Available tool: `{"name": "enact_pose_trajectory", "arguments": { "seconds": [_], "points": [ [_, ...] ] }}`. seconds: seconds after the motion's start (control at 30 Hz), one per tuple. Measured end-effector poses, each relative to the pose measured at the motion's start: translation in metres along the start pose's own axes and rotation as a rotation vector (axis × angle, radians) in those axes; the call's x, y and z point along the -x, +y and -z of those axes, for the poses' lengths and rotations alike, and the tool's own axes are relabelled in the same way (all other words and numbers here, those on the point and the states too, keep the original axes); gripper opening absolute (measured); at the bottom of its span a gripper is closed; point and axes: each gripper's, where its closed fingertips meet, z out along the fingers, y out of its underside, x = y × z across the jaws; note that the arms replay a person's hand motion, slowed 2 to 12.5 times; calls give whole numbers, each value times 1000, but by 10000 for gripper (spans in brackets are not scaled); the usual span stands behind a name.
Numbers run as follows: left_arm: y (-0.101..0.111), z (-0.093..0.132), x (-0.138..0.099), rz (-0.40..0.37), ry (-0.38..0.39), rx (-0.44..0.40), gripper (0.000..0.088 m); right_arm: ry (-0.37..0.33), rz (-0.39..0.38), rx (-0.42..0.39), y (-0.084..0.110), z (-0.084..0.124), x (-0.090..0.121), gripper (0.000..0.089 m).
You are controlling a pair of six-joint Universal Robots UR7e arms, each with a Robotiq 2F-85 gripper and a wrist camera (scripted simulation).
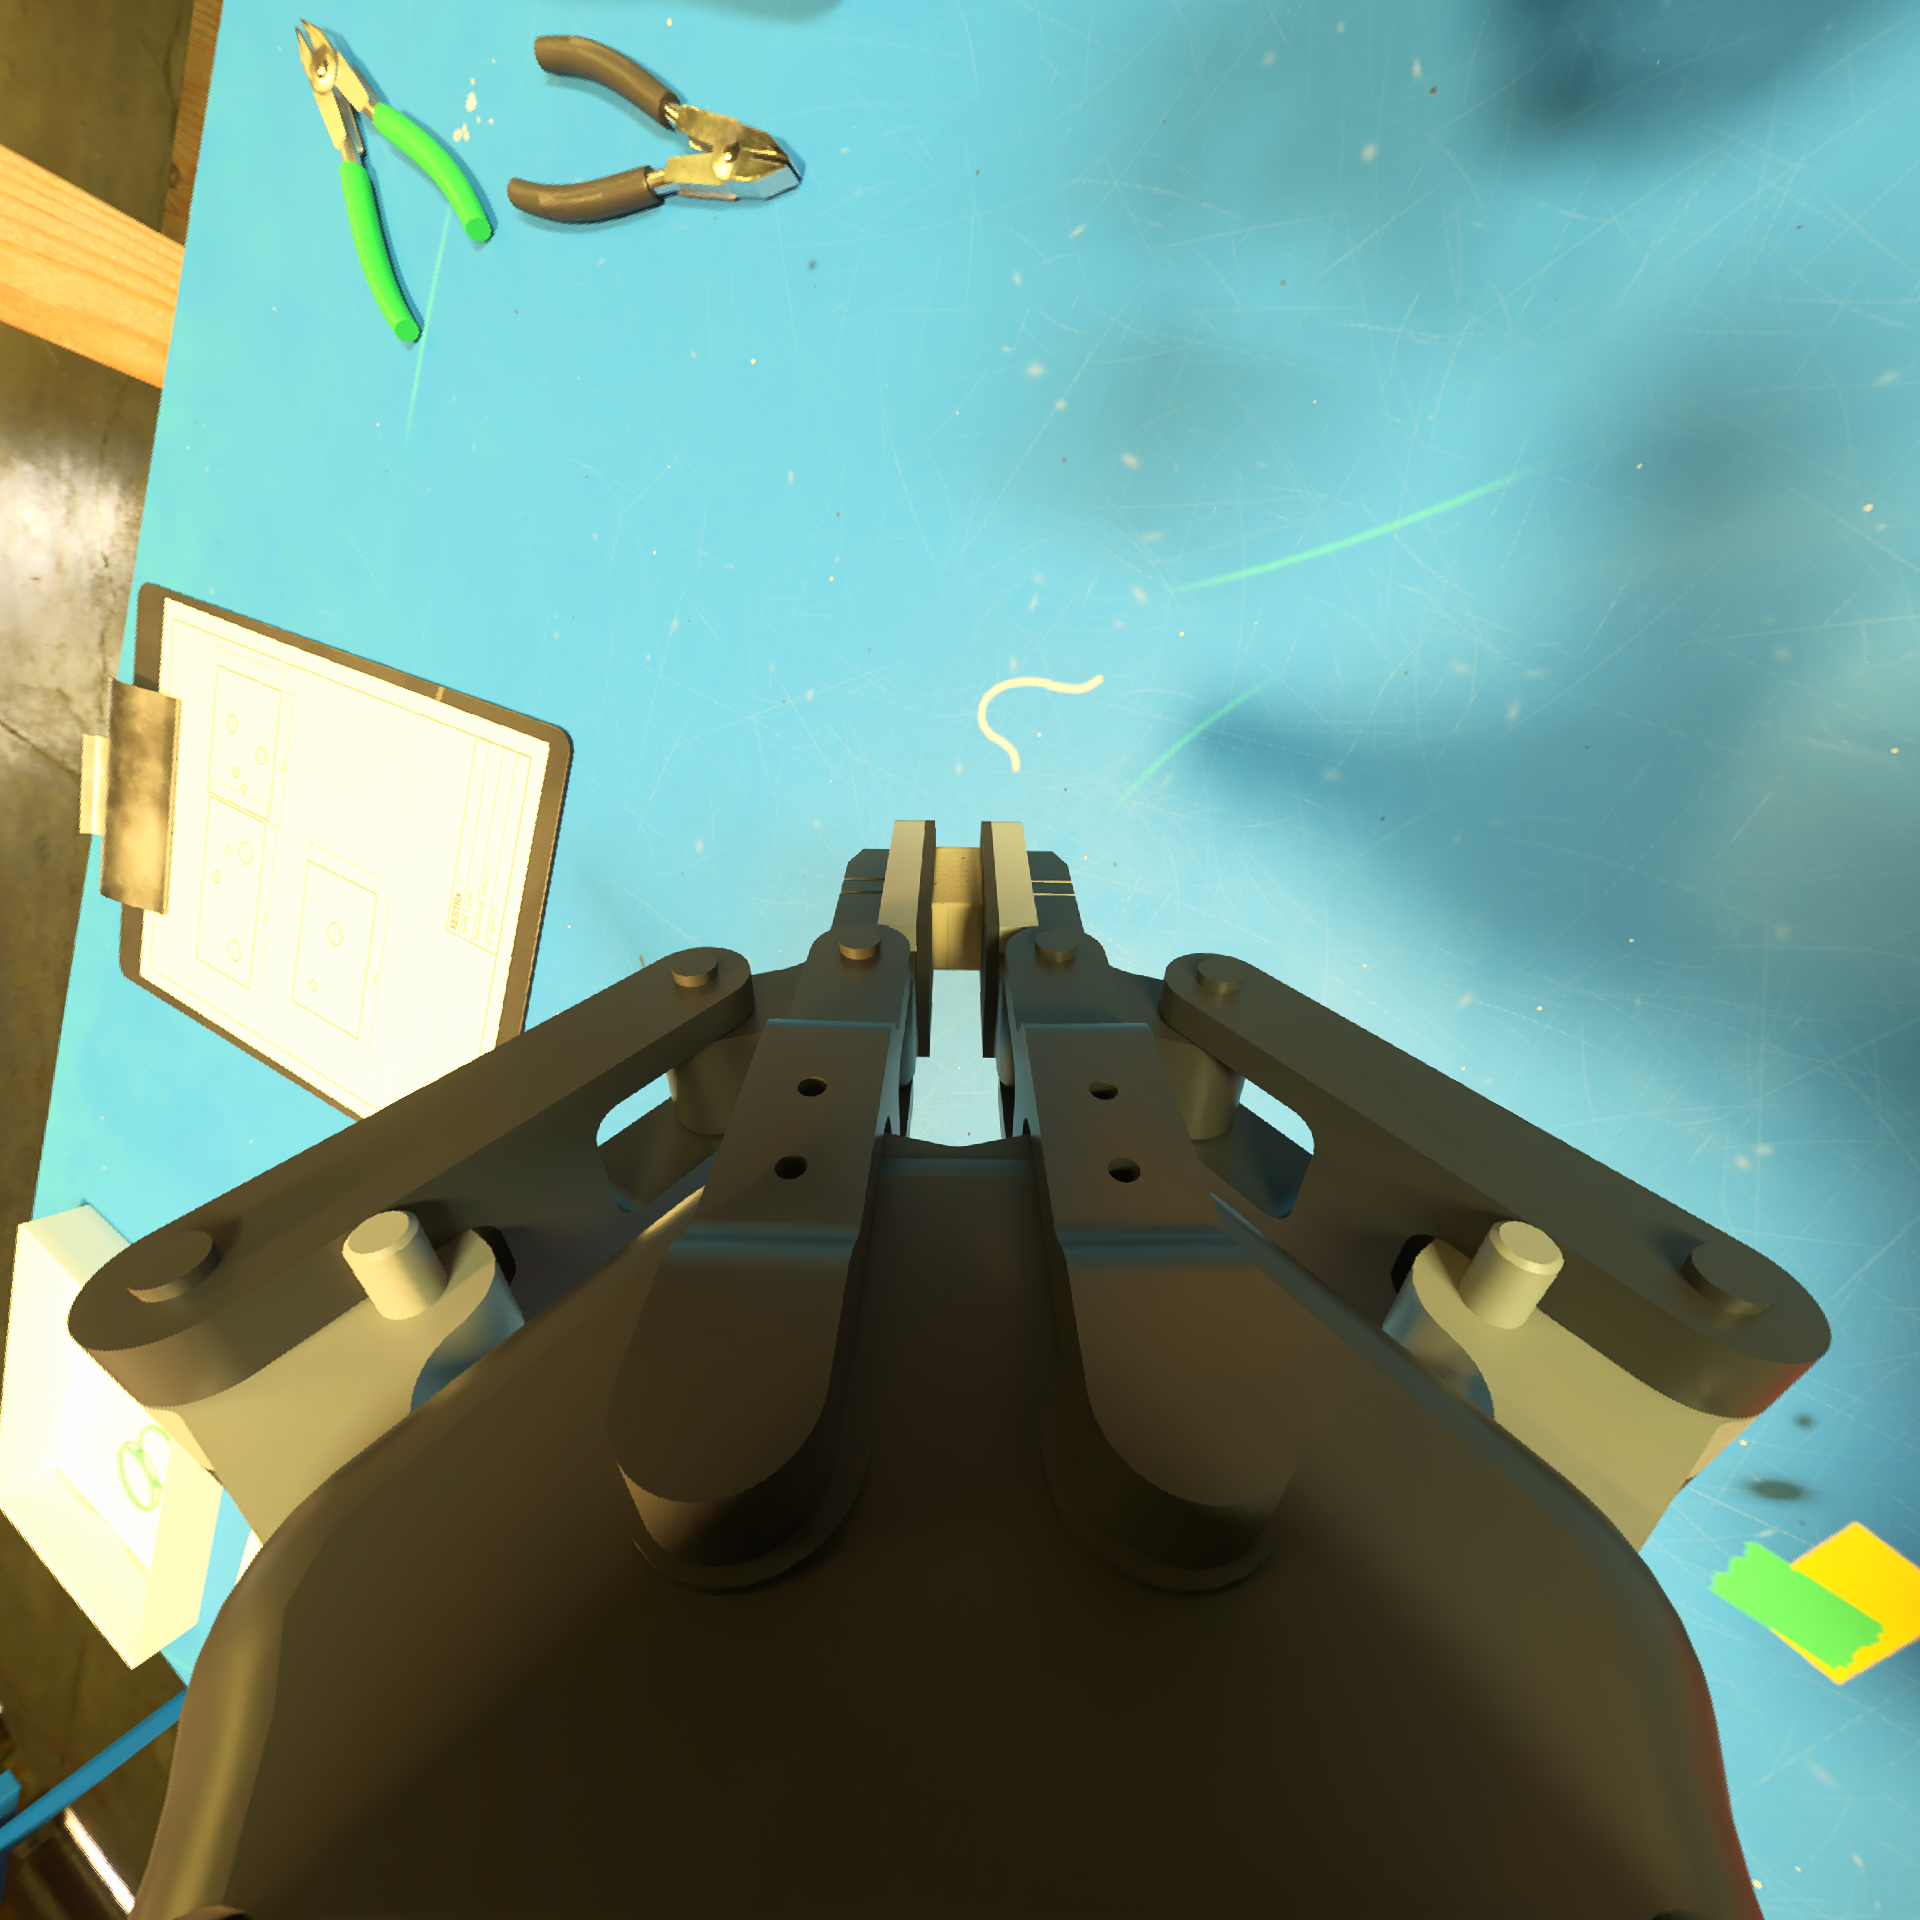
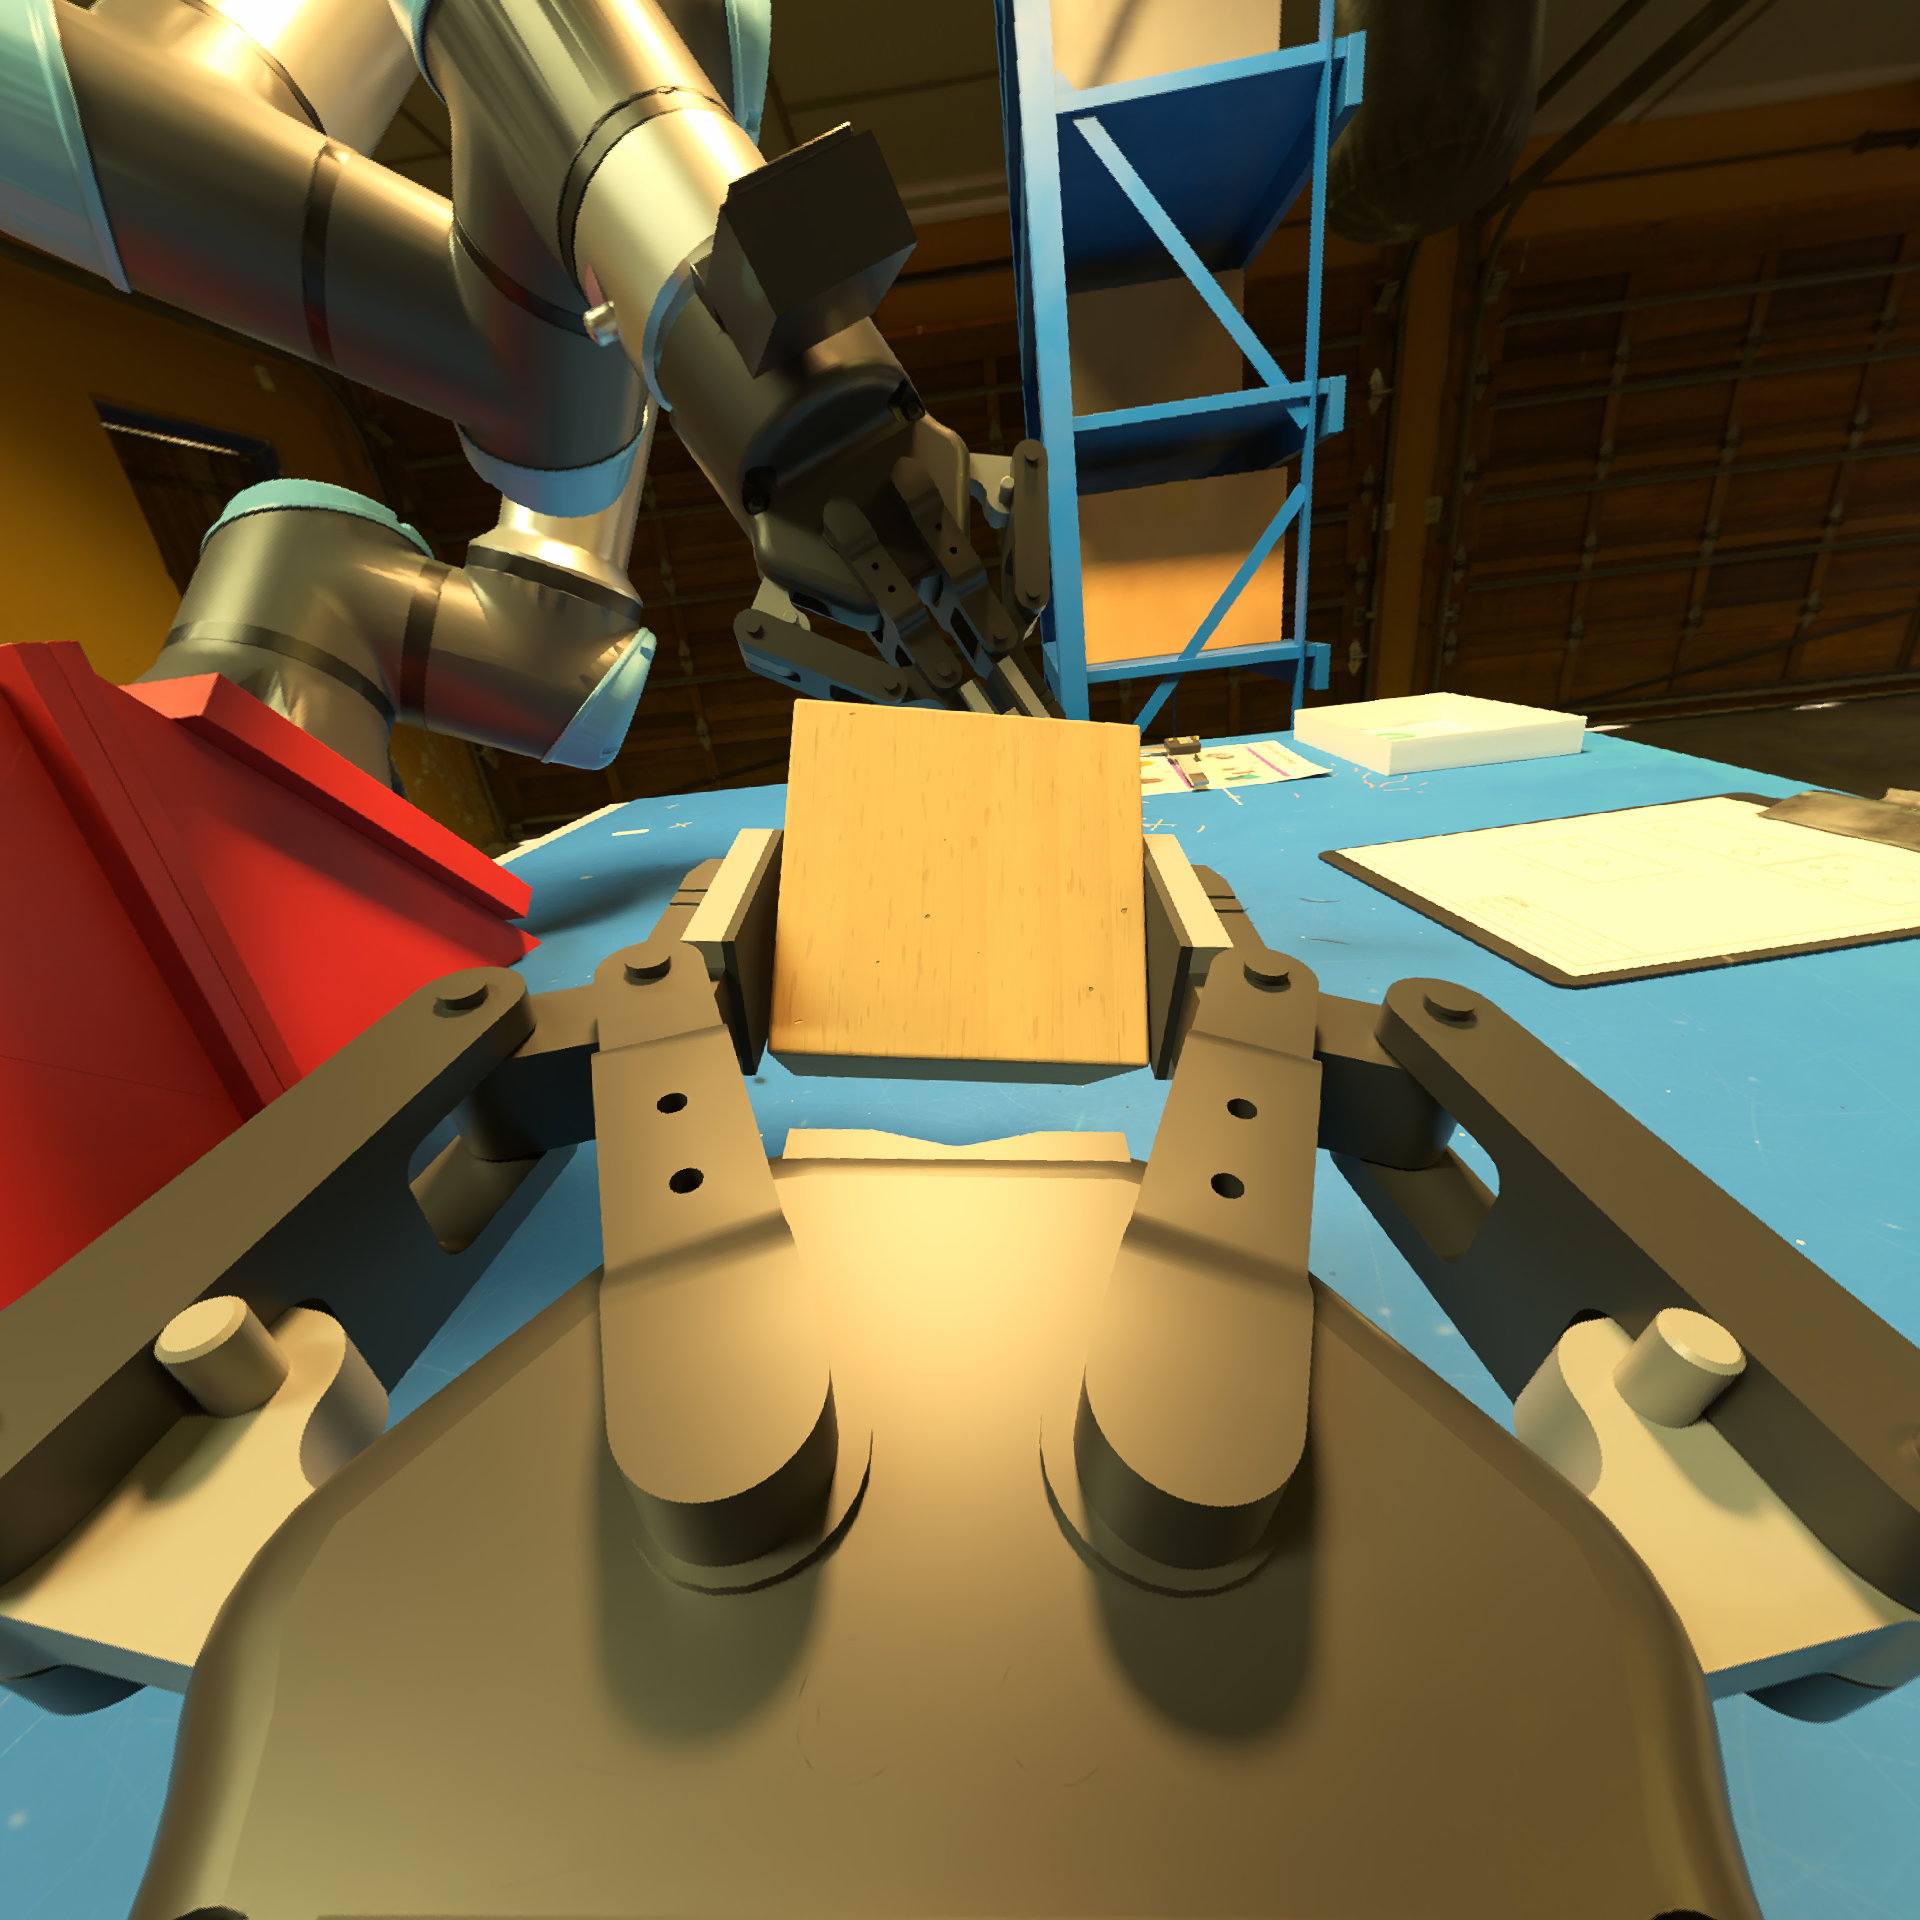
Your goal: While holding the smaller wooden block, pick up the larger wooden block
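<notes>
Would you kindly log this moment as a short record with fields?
left gripper: shut on smaller wooden block, above the table
right gripper: shut on larger wooden block, clear of the table
table: blue, scratched
nearby: clipboard, green-handled cutters, grey-handled pliers, red bin

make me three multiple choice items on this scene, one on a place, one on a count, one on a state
1. Where is the clipboard in the left wrist view?
A. left of the tool
B. right of it
C. under the pliers

2. How many pliers lie on the table?
A. one
B. two
C. four

3. What is the right tool doing?
A. hanging open
B. gripping the red bin
C. gripping the large block

Answers:
1 A, it lies at the table's left edge.
2 B, green-handled pliers and grey-handled pliers.
3 C, both fingers press the block's sides.
</notes>
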Motion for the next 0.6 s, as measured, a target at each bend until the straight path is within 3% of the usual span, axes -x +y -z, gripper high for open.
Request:
{"name": "enact_pose_trajectory", "arguments": {
  "seconds": [0.6],
  "points": [
    [2,-11,-8,-20,14,39,76,17,25,52,7,-1,-1,555]
  ]
}}
